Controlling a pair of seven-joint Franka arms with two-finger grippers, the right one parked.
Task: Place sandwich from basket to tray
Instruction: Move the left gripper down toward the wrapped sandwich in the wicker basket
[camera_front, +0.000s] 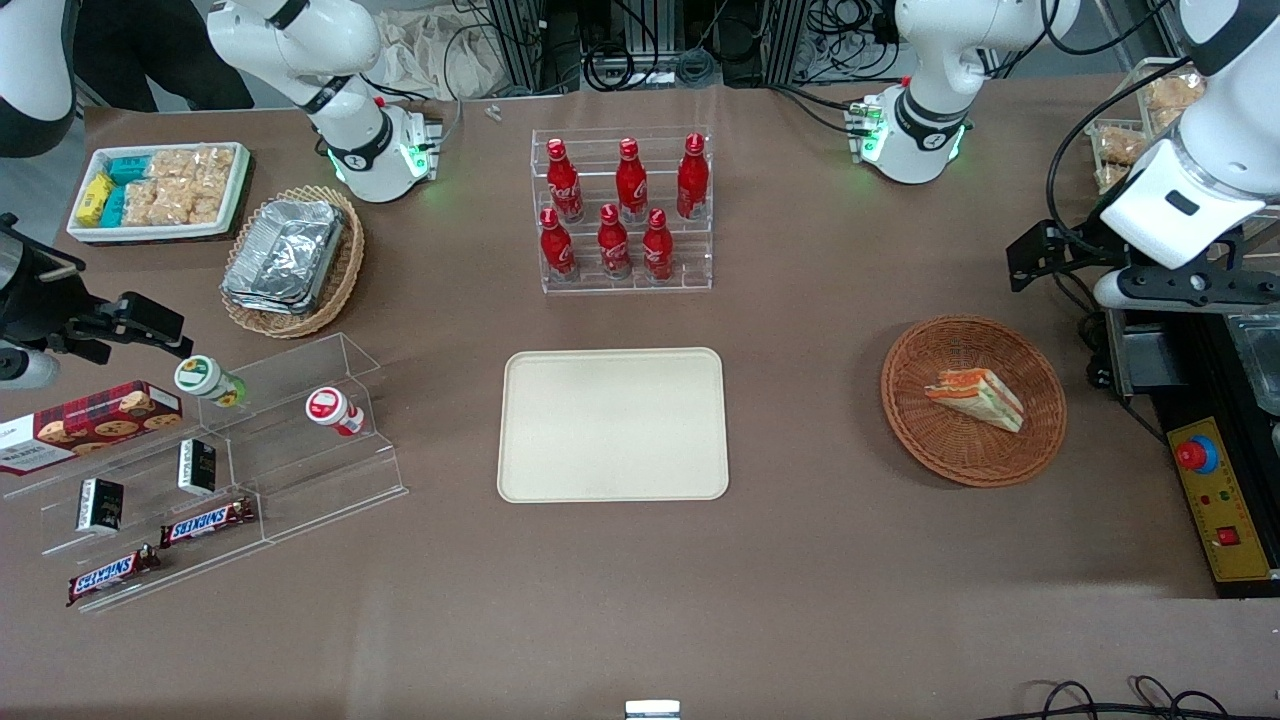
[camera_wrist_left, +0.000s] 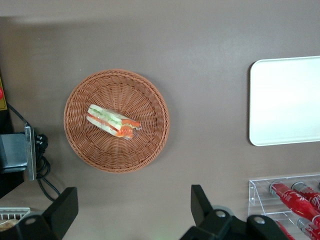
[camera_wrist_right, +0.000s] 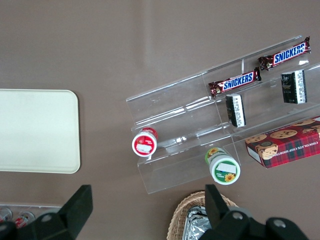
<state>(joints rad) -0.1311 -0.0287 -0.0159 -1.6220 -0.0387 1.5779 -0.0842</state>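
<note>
The sandwich (camera_front: 975, 397) (camera_wrist_left: 113, 121), a small white-bread wedge with orange and green layers, lies on its side in the round reddish-brown basket (camera_front: 905, 410) (camera_wrist_left: 145, 95) toward the working arm's end of the table. The cream tray (camera_front: 612, 424) (camera_wrist_left: 285, 100) lies flat at mid-table with nothing on it. My gripper (camera_front: 1040, 258) (camera_wrist_left: 132, 207) hangs high above the table, just outside the basket's rim and a little farther from the front camera than it. Its black fingers (camera_wrist_left: 200, 202) stand wide apart and open, with only bare tabletop between them.
A clear rack of red cola bottles (camera_front: 622, 210) (camera_wrist_left: 295, 195) stands farther back than the tray. A black box with a red button (camera_front: 1215, 490) sits beside the basket. Toward the parked arm's end are a foil-container basket (camera_front: 290, 262) and an acrylic snack shelf (camera_front: 230, 470).
</note>
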